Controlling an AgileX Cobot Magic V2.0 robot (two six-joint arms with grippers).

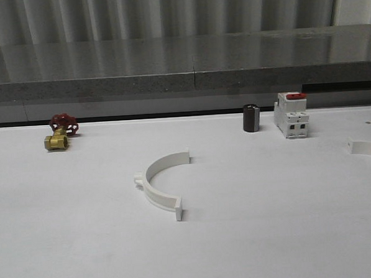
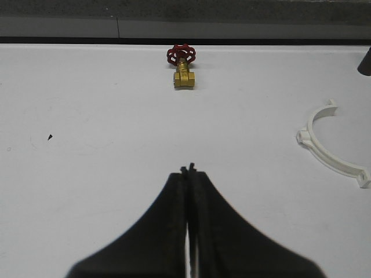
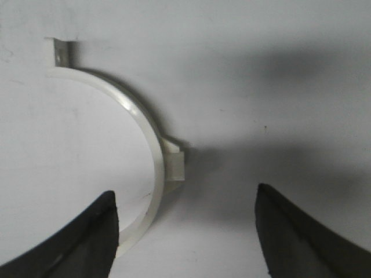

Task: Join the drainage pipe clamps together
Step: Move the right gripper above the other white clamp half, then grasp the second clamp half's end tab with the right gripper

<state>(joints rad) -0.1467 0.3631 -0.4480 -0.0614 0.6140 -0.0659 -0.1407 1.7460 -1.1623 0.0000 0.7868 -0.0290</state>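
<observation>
One white drainage pipe clamp [image 1: 149, 184] lies flat at the middle of the white table [image 1: 66, 245], its open side facing right. It also appears in the left wrist view, as a clamp [image 2: 331, 163] off to the side of my left gripper [image 2: 188, 169]. That gripper is shut with nothing between its fingers and hangs over bare table. A second clamp [image 1: 368, 149] lies at the table's right edge, cut off by the frame. My right gripper [image 3: 185, 194] hangs open over this clamp [image 3: 157, 156], whose arc runs close beside one finger [image 3: 98, 231].
A brass valve [image 1: 59, 136] with a red handwheel sits at the back left, straight ahead of the left gripper as the valve [image 2: 184, 72]. At the back right, a black cylinder [image 1: 251, 118] and a white switch [image 1: 291, 116] with a red top stand before a grey ledge [image 1: 182, 83].
</observation>
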